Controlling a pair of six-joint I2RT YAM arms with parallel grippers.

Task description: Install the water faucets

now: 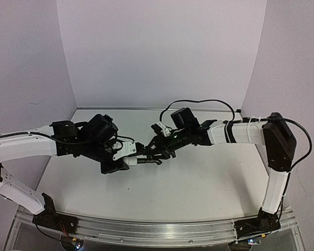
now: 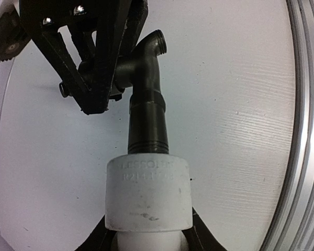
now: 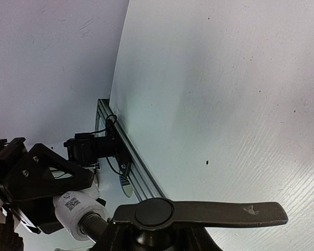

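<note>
Two parts joined: faucet (image 2: 146, 104) stem in white fitting (image 2: 148, 193), above surface (image 1: 199, 193)
Left claw (image 1: 127, 157): closed around fitting
Right claw (image 1: 155, 152): narrow, clamping faucet body beside fitting

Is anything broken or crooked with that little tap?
Nothing stands out. The dark tap, held by the right gripper, goes straight into the white fitting in the left gripper, both above the table. No cracks or spills show.

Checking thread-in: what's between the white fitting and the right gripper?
Only the faucet: its dark stem runs from the white fitting to the right gripper, in the left wrist view.
</note>
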